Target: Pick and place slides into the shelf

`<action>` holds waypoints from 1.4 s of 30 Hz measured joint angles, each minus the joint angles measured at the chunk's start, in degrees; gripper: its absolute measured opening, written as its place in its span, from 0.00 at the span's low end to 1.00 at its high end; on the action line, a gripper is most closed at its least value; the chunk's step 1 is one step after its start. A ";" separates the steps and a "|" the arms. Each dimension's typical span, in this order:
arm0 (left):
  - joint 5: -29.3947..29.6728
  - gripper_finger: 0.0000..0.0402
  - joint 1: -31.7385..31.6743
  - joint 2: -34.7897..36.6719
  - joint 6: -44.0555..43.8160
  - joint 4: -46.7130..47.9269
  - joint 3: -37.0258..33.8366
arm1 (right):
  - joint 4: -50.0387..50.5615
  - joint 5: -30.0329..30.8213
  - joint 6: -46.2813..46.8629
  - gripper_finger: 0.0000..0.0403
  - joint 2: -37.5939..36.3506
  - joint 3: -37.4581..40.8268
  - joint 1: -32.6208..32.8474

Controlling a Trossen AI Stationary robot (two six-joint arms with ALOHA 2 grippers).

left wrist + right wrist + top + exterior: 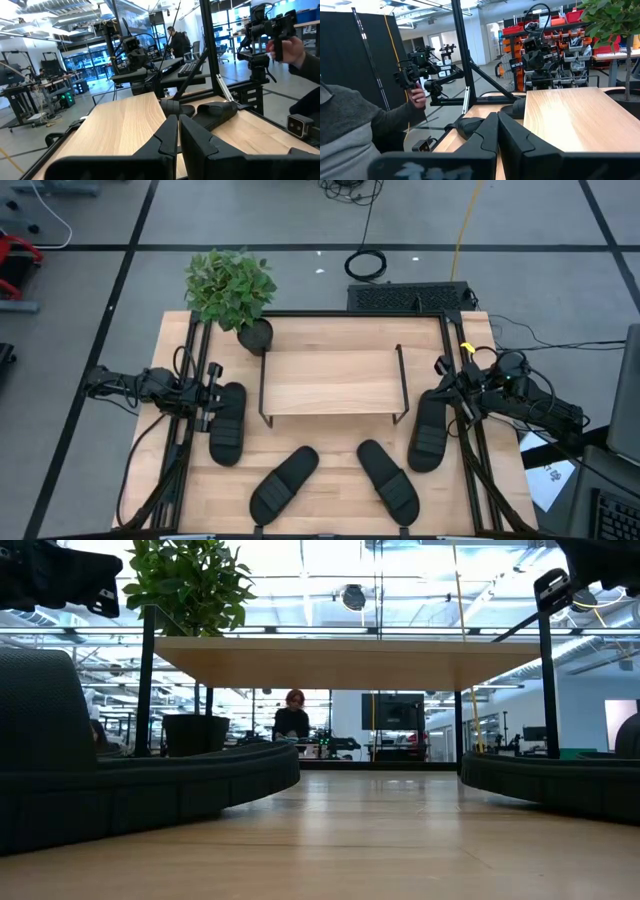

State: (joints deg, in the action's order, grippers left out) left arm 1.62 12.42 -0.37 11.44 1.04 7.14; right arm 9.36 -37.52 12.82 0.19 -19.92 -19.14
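Observation:
The light-wood shelf (330,383) stands on thin black legs mid-table. Four black slides lie on their soles on the tabletop. One (227,423) is left of the shelf and one (430,430) right of it. Two more (284,484) (388,479) lie near the table's near edge. My left gripper (214,388) hovers shut by the far end of the left slide, well above the level of the shelf top (125,120). My right gripper (444,378) hovers shut by the far end of the right slide, facing the shelf top (575,115). Neither gripper holds anything.
A potted plant (232,290) stands at the shelf's far left corner. A black frame (455,330) runs around the table. A person's hand (417,95) holds a device beyond the table's edge. Bare wood (335,442) lies between the shelf and the two near slides.

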 joint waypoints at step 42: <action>1.47 0.06 0.01 -0.01 -4.65 -0.68 0.00 | -23.77 -3.08 3.87 0.13 8.72 -4.80 0.11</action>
State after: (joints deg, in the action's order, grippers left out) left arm 3.09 12.43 -0.38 6.79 0.37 7.14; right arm -14.41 -40.59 16.69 8.90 -24.72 -19.03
